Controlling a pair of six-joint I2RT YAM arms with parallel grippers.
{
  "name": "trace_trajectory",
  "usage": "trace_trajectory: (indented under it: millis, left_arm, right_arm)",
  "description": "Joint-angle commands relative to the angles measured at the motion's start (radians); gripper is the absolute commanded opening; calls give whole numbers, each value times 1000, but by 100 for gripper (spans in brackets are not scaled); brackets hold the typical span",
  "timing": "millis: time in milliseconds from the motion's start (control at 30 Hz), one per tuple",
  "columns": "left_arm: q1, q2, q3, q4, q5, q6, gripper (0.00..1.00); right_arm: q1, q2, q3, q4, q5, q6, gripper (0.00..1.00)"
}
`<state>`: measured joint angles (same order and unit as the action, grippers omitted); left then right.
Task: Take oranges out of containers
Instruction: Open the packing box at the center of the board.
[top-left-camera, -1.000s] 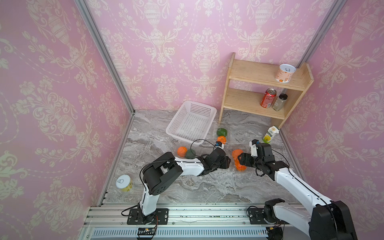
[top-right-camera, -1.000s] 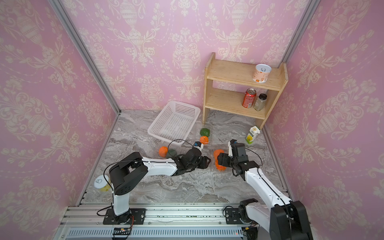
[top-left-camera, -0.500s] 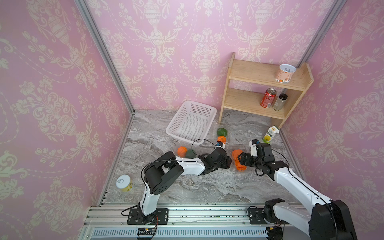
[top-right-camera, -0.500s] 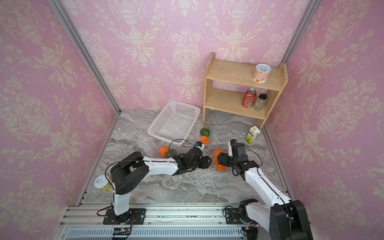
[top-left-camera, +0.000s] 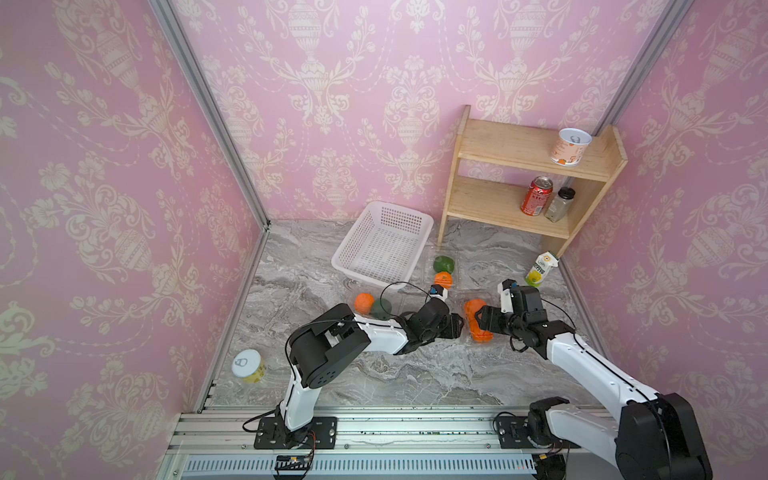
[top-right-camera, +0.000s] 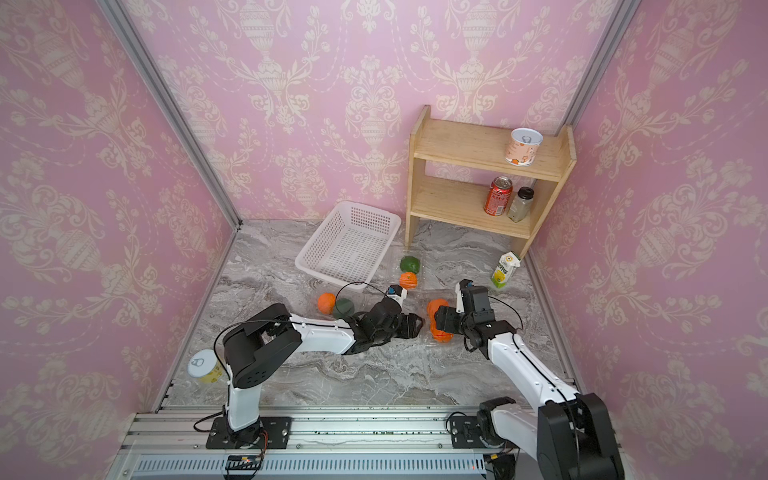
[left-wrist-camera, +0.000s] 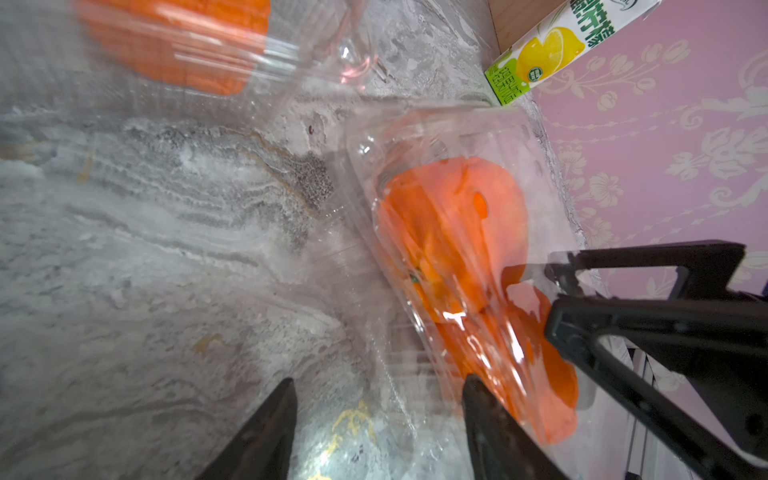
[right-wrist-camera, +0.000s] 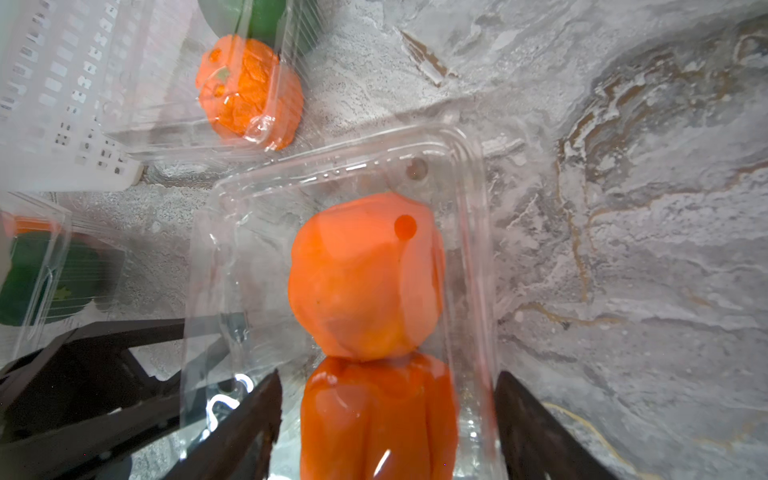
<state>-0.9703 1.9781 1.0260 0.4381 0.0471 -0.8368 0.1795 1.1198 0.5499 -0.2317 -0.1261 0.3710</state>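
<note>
Two oranges (right-wrist-camera: 365, 274) (right-wrist-camera: 378, 415) lie end to end in a clear container (right-wrist-camera: 469, 166) right of the table's middle. My right gripper (right-wrist-camera: 388, 374) is open and straddles the nearer one, with gaps on both sides; in both top views it (top-left-camera: 482, 324) (top-right-camera: 440, 322) sits at that container's right side. My left gripper (left-wrist-camera: 378, 380) is open at the left side (top-left-camera: 459, 324), and thin clear plastic of the container's edge lies between its fingers. A third orange (top-left-camera: 443, 278) and a fourth (top-left-camera: 364, 302) each share a clear container with a green fruit.
A white perforated basket (top-left-camera: 382, 245) stands behind the containers. At the back right is a wooden shelf (top-left-camera: 528, 166) with cans and a jar. A lemon juice carton (top-left-camera: 540, 270) stands near the right wall, and a yellow can (top-left-camera: 248, 365) at the front left.
My left gripper's jaws have spread wider. Both arms and the oranges stay where they were.
</note>
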Motion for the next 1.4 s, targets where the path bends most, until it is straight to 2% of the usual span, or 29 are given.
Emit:
trace_trajectory:
  millis: [0, 233, 700, 1167, 1367]
  left_arm:
    - [-7, -38, -30, 70, 57, -18, 65]
    - [3, -45, -62, 71, 77, -57, 65]
    - [4, -68, -60, 16, 57, -31, 66]
    - [5, -29, -3, -198, 56, -4, 66]
    - [6, -36, -22, -202, 54, -4, 65]
  right_arm:
    - [25, 23, -28, -99, -78, 37, 80]
    - [26, 26, -27, -101, -71, 39, 80]
    - [27, 32, -23, -103, -67, 39, 80]
    - [29, 34, -22, -104, -64, 41, 80]
    - [28, 35, -23, -101, -64, 42, 80]
